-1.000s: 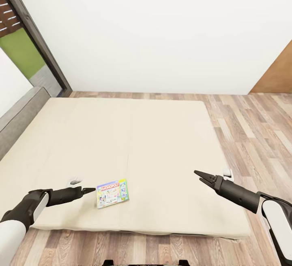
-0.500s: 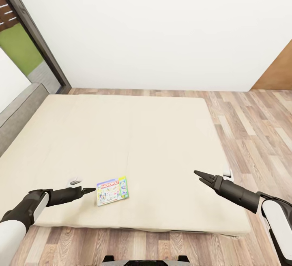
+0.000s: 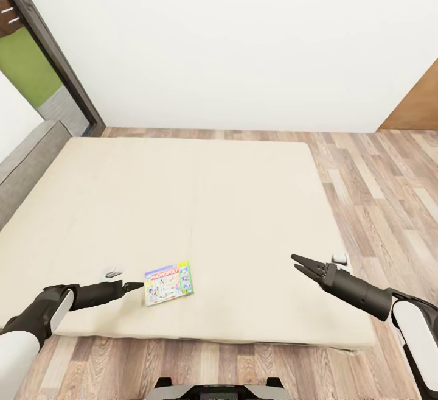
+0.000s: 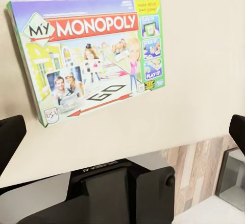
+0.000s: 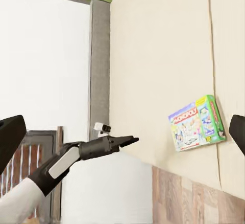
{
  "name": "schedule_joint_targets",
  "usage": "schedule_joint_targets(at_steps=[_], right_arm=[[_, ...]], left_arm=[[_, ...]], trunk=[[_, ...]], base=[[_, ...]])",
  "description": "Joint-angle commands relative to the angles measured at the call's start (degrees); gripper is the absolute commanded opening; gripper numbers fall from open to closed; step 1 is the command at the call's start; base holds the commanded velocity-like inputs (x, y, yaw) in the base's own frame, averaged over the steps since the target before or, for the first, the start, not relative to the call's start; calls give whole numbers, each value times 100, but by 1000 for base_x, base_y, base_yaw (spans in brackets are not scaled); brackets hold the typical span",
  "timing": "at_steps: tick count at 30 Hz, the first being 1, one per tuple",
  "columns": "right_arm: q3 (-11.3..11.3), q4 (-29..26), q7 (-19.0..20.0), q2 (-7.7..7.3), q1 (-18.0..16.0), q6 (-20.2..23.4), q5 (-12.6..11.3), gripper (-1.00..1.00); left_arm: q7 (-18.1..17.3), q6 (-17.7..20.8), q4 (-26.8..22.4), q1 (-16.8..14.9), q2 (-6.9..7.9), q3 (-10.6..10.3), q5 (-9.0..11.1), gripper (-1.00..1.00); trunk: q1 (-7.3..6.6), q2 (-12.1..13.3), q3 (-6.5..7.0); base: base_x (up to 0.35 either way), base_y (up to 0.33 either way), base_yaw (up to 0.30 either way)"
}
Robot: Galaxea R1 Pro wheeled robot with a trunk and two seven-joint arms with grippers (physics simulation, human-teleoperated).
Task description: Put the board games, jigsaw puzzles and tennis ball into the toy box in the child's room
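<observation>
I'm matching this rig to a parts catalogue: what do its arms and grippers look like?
Both arms have glossy white outer segments, then tapering black forearms. The left gripper and right gripper are black, with slim pointed fingers. A small white-grey block sits by each wrist. No cables or markings are discernible.

Head camera pulled back: bed (image 3: 201, 205) and board game (image 3: 168, 282) shifted up-frame, robot base (image 3: 213, 389) now more visible.

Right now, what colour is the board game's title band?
Red, with white lettering, on the board game; clearest in left wrist view.

One board game (image 3: 168, 283), one bed (image 3: 201, 205), two arms.
</observation>
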Motion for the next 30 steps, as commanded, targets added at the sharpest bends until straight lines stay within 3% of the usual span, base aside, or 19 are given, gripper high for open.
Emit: schedule_joint_targets(at_steps=[1, 4, 7, 9, 14, 30], right_arm=[[-5, 0, 224, -5, -4, 27, 35, 100], [-15, 0, 1402, -20, -13, 27, 36, 100], [-63, -4, 2036, -43, -23, 27, 49, 100], [-132, -6, 2197, -67, -24, 27, 53, 100], [-278, -6, 2338, -98, -28, 27, 52, 100], [-304, -1, 2360, -96, -29, 27, 90, 100]], left_arm=[[-10, 41, 1, -3, 0, 8, 24, 100], [-6, 41, 1, -3, -6, 8, 24, 100], [-2, 41, 1, -3, -12, 8, 24, 100], [-1, 41, 1, -3, -15, 8, 24, 100], [0, 41, 1, -3, -24, 15, 27, 100], [-46, 45, -9, -3, -20, 22, 41, 100]], trunk=[[3, -9, -17], [3, -9, -45], [3, -9, -74], [3, -9, -93], [3, -9, -140], [3, -9, -234]], base=[[0, 0, 0], [0, 0, 0], [0, 0, 0], [0, 0, 0], [0, 0, 0], [0, 0, 0]])
